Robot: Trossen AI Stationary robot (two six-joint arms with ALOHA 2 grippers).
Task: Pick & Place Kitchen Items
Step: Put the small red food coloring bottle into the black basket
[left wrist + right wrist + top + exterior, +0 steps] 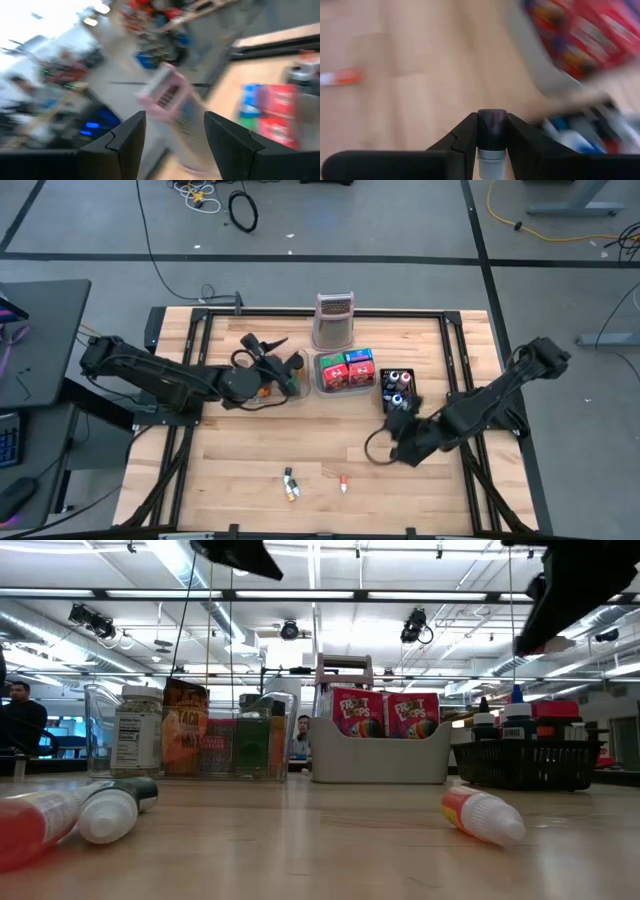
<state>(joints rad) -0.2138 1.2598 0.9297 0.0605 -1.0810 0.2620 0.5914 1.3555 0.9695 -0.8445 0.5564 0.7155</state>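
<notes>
Right gripper [492, 132] clamped on a white-capped bottle [491, 126], just short of the black basket [398, 388]. Best carried upright over a free slot, then lowered straight in without bumping the bottles already there. Left gripper [175, 131] spread apart, empty, beyond the grey tray [345, 385] from that basket.

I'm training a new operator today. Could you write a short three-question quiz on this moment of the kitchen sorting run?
1. True or false: the right gripper is empty.
2. Which tray holds the two red cereal boxes? A) black basket B) grey tray C) clear tray
3. What tall item stands behind the grey tray?

Key:
1. False; it is shut on a white-capped bottle.
2. B.
3. The metal grater.
</notes>
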